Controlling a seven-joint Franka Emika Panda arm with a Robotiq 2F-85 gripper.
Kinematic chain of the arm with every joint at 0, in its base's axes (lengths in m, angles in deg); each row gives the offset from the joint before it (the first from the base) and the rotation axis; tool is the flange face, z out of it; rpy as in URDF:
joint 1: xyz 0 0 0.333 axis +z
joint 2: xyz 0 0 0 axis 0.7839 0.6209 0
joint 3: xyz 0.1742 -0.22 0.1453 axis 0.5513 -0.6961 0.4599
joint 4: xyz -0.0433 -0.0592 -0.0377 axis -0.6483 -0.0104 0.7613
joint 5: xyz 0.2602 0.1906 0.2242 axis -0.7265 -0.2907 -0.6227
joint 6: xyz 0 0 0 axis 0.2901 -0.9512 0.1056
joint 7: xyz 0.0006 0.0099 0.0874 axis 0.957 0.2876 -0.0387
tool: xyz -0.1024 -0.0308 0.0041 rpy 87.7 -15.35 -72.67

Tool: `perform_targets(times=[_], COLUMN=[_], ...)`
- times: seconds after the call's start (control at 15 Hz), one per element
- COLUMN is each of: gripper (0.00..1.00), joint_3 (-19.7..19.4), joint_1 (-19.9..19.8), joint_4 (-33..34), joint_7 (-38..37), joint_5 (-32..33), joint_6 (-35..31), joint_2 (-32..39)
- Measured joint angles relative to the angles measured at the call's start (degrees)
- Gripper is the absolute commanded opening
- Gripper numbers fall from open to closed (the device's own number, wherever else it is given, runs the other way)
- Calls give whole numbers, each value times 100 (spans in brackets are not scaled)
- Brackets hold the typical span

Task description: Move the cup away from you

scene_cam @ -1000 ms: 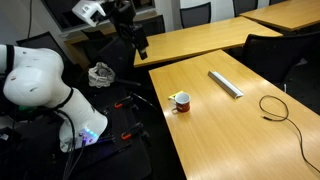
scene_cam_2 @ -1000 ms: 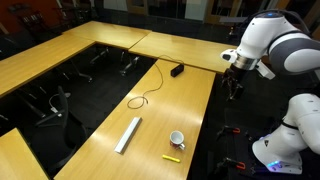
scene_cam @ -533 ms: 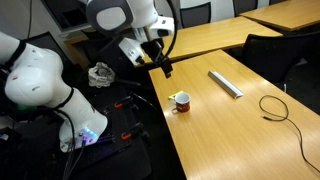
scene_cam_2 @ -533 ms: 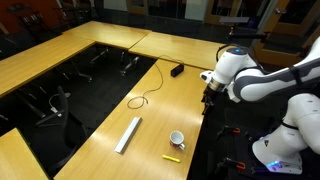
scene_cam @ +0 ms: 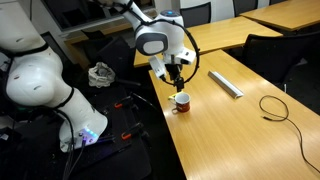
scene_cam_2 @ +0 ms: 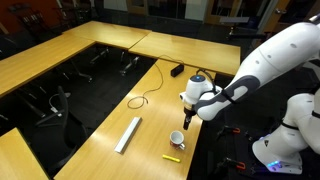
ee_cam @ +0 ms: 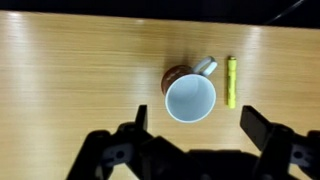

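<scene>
Red-brown cup (ee_cam: pixel 190 98) upright, handle twd yellow stick (ee_cam: pixel 232 82), claw (ee_cam: pixel 195 128) above, wide open, empty.

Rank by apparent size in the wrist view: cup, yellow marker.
1. cup, largest.
2. yellow marker, about as long as the cup is wide but far thinner.

wrist view straight above cup (ee_cam: pixel 190 98), exterior views oblique, sharing table (scene_cam: pixel 230 130)
</scene>
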Motion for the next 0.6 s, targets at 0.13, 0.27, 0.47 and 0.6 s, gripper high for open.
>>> perform_targets(times=[0.13, 0.27, 0.47, 0.6], gripper=[100, 100, 100, 100], joint_3=[167, 385, 647, 741], joint_1=[-142, -294, -375, -370], joint_4=[404, 804, 1361, 1637], joint_7=[-196, -311, -750, -1135], joint_5=[-1, -24, -59, -100], joint_6=[-4, -6, -7, -7], joint_2=[672, 1232, 1890, 2246])
